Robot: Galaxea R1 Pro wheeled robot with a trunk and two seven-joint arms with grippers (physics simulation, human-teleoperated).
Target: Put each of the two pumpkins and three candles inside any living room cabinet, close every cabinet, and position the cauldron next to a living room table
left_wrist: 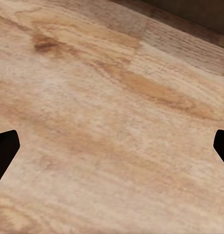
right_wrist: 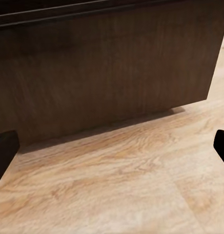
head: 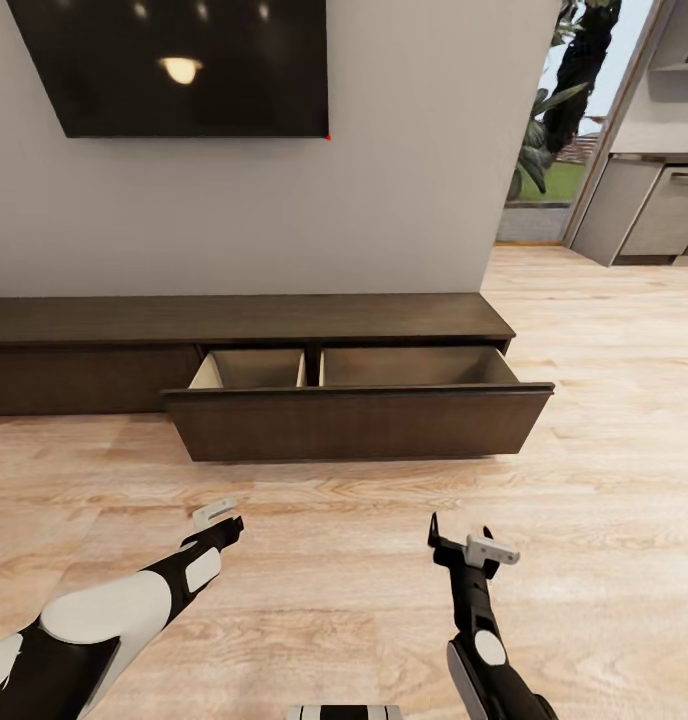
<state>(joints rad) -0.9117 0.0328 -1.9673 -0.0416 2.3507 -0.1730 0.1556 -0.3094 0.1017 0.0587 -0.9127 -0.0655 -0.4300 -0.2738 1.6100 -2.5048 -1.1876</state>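
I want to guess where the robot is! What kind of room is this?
Probably a living room. A big dark TV hangs on the wall above a long, low wooden cabinet with its drawer pulled open, and the floor is light wood. A kitchen seems to start at the right.

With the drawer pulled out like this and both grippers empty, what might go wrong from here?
1. The open drawer juts over the floor in front of the robot; driving forward might strike its front.
2. What shows of its two compartments holds nothing, so shutting it now would likely waste the opening.
3. The left gripper and right gripper hang low, near the drawer front.
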